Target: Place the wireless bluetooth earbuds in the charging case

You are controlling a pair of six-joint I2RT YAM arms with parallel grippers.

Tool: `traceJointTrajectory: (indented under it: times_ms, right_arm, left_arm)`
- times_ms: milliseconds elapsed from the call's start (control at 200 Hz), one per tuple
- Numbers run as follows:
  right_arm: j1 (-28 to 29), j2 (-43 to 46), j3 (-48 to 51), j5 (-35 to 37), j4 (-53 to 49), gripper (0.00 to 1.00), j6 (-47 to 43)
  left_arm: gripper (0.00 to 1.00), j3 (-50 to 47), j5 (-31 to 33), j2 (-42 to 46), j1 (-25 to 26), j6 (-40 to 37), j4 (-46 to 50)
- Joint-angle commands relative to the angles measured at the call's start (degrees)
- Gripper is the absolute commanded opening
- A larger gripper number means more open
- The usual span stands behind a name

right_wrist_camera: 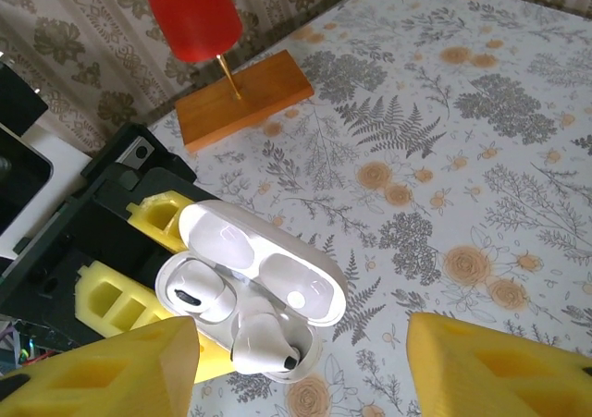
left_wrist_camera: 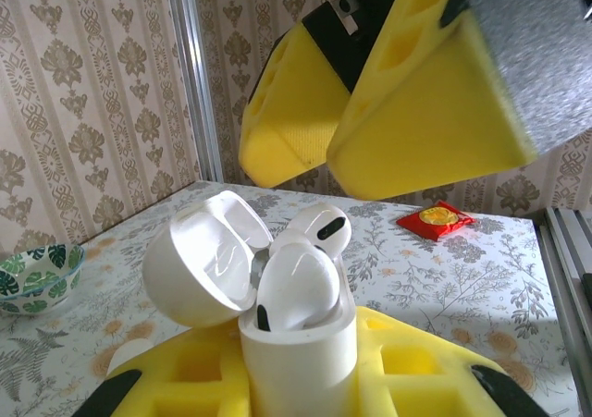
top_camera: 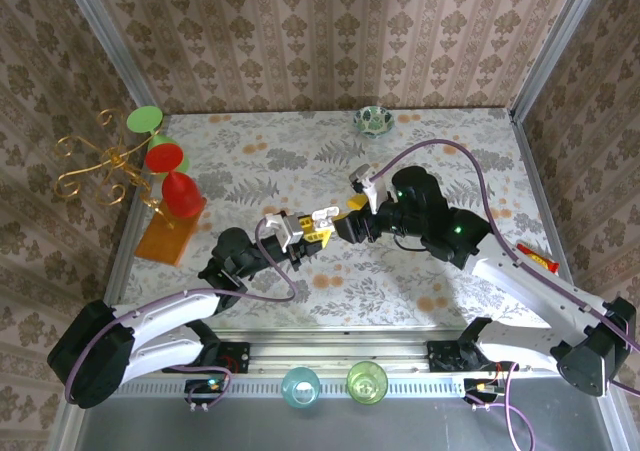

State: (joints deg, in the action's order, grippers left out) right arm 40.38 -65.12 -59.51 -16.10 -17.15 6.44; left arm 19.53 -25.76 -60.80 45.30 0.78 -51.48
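Note:
My left gripper (top_camera: 305, 229) is shut on the white charging case (left_wrist_camera: 301, 361), which stands upright between its yellow pads (left_wrist_camera: 416, 371) with the lid (left_wrist_camera: 208, 260) swung open. Two white earbuds are in the case. One earbud (right_wrist_camera: 196, 292) sits low in its socket. The other earbud (right_wrist_camera: 259, 343) leans in its socket, its rounded body sticking up above the rim. My right gripper (right_wrist_camera: 301, 371) hovers just above the case, open, with nothing between its yellow fingers (left_wrist_camera: 435, 93).
A wooden base (top_camera: 170, 233) carrying red and green cups stands at the left, beside a gold candelabra (top_camera: 95, 166). A patterned bowl (top_camera: 373, 121) sits at the back, a red packet (top_camera: 537, 259) at the right. Two cups (top_camera: 300, 384) stand on the front rail.

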Motion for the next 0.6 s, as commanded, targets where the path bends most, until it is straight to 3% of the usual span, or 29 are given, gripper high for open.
traceJointTrajectory:
  times_ms: [0, 140, 595]
  right_arm:
    - [-0.38, -1.05, -0.44, 0.87, -2.69, 0.59, 0.07]
    - [-0.65, -1.23, -0.17, 2.01, -3.5, 0.55, -0.36]
    - [-1.63, 1.18, 0.66, 1.99, -4.21, 0.56, -0.8]
  left_arm:
    - [0.0, 0.48, -0.94, -0.21, -0.2, -0.02, -2.65]
    - [0.0, 0.82, -1.05, -0.09, -0.21, 0.24, -2.41]
    - [0.0, 1.32, -0.35, -0.03, -0.34, 0.4, -1.87]
